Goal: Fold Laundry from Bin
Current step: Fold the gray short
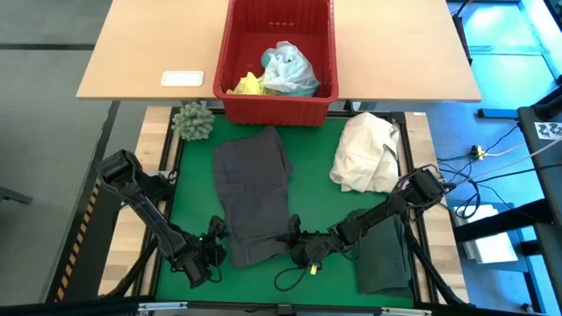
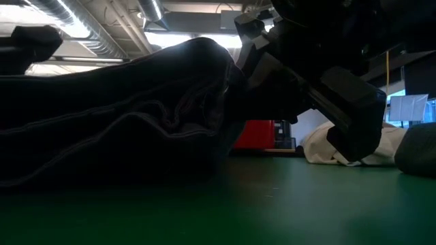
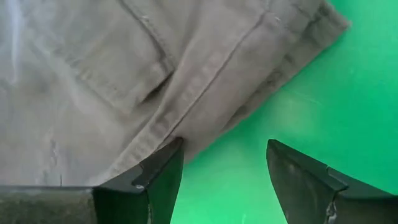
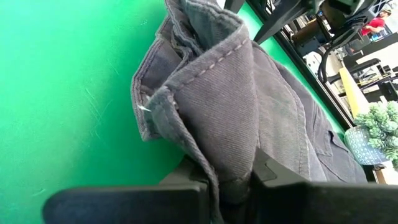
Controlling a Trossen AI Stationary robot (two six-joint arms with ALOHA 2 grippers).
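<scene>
The grey garment lies spread on the green mat, its near right corner raised in a hump. My right gripper is shut on that corner. At the garment's near left corner, my left gripper stands open low over the mat; one finger is at the hem and the other is over bare mat. The red bin at the far edge holds yellow and turquoise laundry. A dark green garment lies at the near right. My left gripper has one fingertip at the grey garment's hem edge; I cannot tell whether it touches the cloth. My right gripper pinches a stitched, folded-over edge at the garment's near right corner between its two fingers, in several layers. It comes slanting down from the table's right. The pinched cloth stands bunched above the mat, while the rest lies flat.
A cream-white cloth bundle lies at the mat's far right, and a green potted succulent sits at its far left corner. A white card is on the wooden table beside the bin. Bare mat shows left of the garment.
</scene>
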